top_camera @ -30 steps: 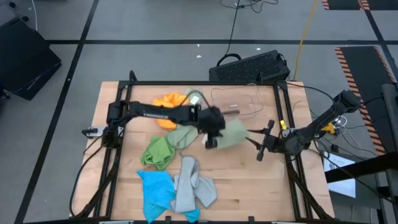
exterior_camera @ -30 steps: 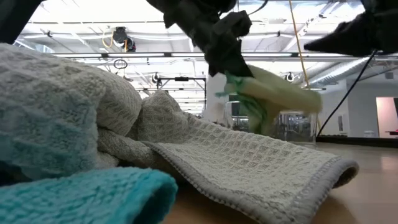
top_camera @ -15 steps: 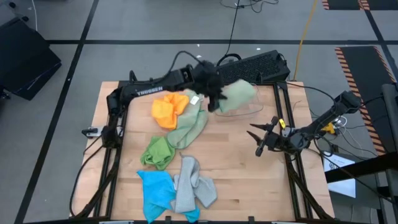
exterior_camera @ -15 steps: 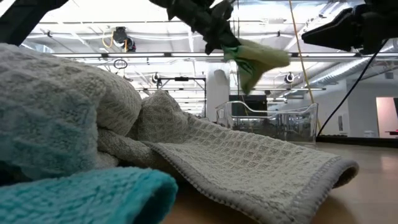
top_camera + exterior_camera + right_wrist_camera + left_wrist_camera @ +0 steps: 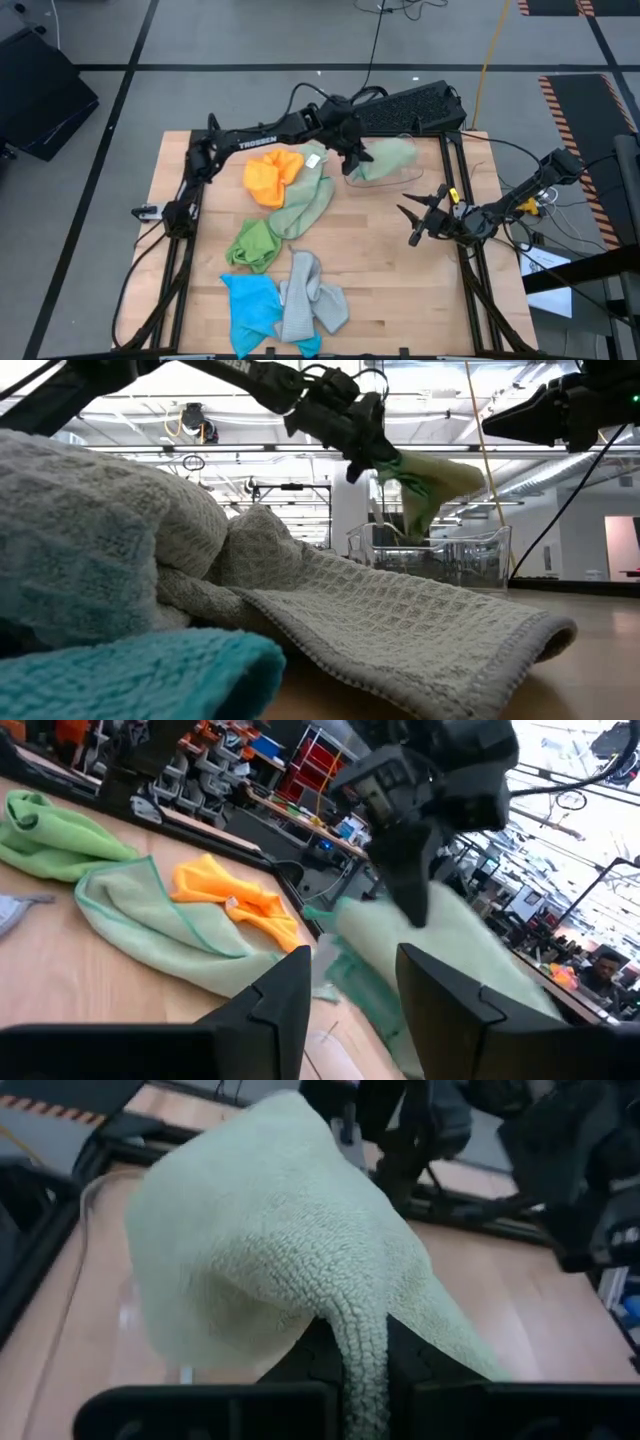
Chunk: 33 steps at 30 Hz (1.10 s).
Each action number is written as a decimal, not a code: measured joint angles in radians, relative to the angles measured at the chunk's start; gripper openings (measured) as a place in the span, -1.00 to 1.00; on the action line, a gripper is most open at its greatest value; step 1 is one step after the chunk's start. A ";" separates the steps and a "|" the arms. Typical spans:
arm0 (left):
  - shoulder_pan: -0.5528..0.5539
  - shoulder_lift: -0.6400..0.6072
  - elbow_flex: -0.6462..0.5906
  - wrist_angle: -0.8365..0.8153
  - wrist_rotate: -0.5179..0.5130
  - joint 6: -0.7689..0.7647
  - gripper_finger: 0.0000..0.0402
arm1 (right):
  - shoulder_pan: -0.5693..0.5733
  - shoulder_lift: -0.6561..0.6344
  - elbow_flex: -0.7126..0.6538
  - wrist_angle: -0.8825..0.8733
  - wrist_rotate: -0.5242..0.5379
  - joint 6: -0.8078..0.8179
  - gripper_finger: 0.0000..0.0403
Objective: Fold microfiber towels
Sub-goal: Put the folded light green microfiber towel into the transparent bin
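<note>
My left gripper [image 5: 356, 153] is shut on a loose pale green towel [image 5: 388, 153] over the clear plastic bin [image 5: 400, 178] at the table's far edge. In the low view this towel [image 5: 432, 478] hangs from the gripper [image 5: 368, 452] down to about the bin's rim [image 5: 470, 532]. An orange towel [image 5: 271, 175], a second pale green towel [image 5: 306, 203], a bright green one [image 5: 252, 243], a blue one [image 5: 249, 305] and a grey one [image 5: 308, 300] lie crumpled on the table. My right gripper [image 5: 413, 222] stands open at the right, holding nothing. My left gripper pinches a bunched fold of the pale green towel [image 5: 360, 1355] between its two fingers [image 5: 412, 1372]. The fingers come from the table's left, slanting a little downward. The towel spreads out beyond the fingers and droops below them, lifted clear of the table above the bin.
The black frame rails [image 5: 452, 170] run along the table's sides. A dark keyboard-like case [image 5: 405, 108] lies just beyond the far edge. Bare wood [image 5: 400, 290] shows at the near right. The grey towel [image 5: 400, 620] fills the low view's foreground.
My left gripper has carried the loose pale green towel from the table's middle up and toward the far edge, turning as it went, and now holds it over the bin. The towel stays loose and hangs lower at its free end. The other towels have not moved.
</note>
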 joint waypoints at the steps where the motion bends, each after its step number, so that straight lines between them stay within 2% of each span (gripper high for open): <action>1: 0.000 0.009 0.000 0.016 -0.004 -0.001 -0.90 | 0.000 0.000 0.000 0.000 0.000 0.000 -0.31; 5: -0.002 0.012 -0.001 0.012 0.000 0.002 -0.90 | -0.010 0.000 0.000 0.003 0.009 0.017 -0.31; 9: -0.006 0.010 0.000 -0.022 -0.006 0.038 -0.90 | -0.095 0.003 0.000 0.124 0.048 0.074 -0.31; 12: -0.004 0.010 0.000 -0.094 -0.086 0.123 -0.90 | -0.178 0.003 0.007 0.221 -0.070 0.063 -0.31; 14: -0.008 0.010 0.000 -0.150 -0.154 0.184 -0.90 | -0.241 0.004 0.046 0.195 -0.161 0.048 -0.31; 17: -0.025 0.011 0.000 -0.196 -0.203 0.260 -0.90 | -0.360 0.017 0.132 0.078 -0.290 0.036 -0.31; 21: -0.047 0.006 0.000 -0.193 -0.204 0.335 -0.89 | -0.546 0.084 0.277 -0.096 -0.554 0.115 -0.30; 25: -0.071 0.005 0.007 -0.187 -0.229 0.401 -0.89 | -0.690 0.164 0.461 -0.415 -0.724 0.157 -0.30; 29: -0.105 0.004 0.057 -0.251 -0.310 0.477 -0.89 | -0.825 0.214 0.640 -0.770 -0.915 0.138 -0.30; 33: -0.123 0.003 0.099 -0.314 -0.395 0.555 -0.89 | -0.965 0.265 0.776 -0.991 -1.123 0.111 -0.29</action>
